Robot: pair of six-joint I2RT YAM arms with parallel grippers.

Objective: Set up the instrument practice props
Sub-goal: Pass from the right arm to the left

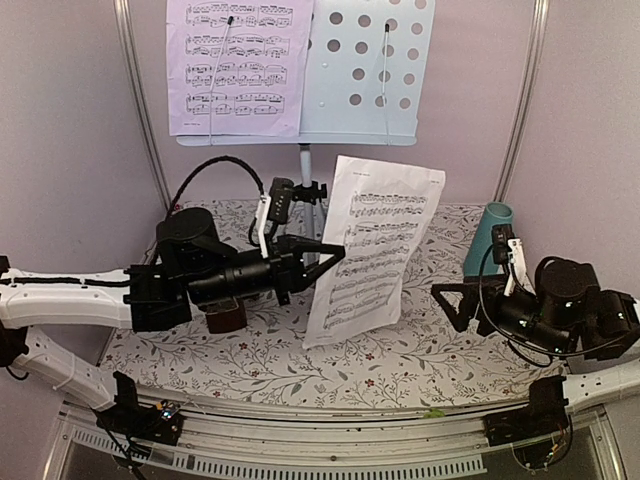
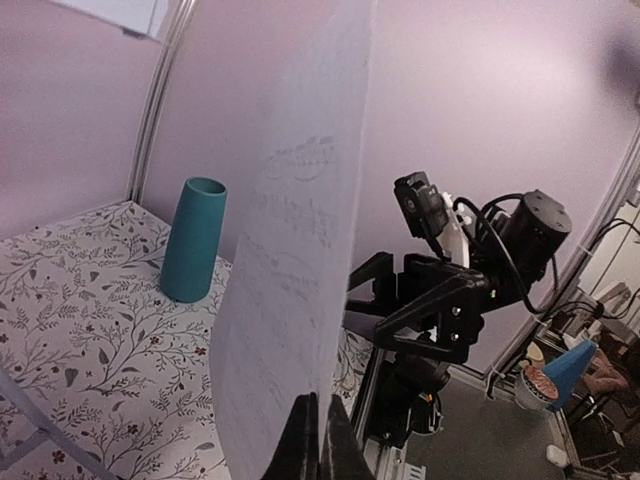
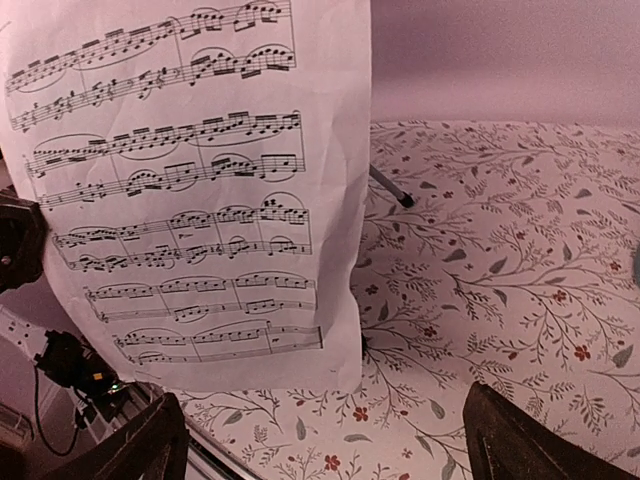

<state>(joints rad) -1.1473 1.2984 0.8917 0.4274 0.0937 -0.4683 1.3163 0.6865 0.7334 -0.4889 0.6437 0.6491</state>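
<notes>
White-lilac paper is the matter in hand. One sheet-music page [image 1: 375, 250] stands nearly upright at the centre of the top view, pinched by its left edge in the shut left end effector [image 1: 335, 252]. The right end effector [image 1: 452, 303], at the lower right of the frame, stands wide with nothing in it.

Another page [image 1: 235, 65] already sits on the left half of the pale-blue music stand [image 1: 375, 90] at the top of the frame, and the perforated right half is bare. The step therefore looks to be placing the second page. The next move calls for raising the sheet up and back to that bare half and slipping it behind the retaining wire [image 1: 384, 60] there without creasing it.

The metronome [image 1: 228, 318] sits on the bench [image 1: 430, 350] beneath the left arm, partly hidden.
</notes>
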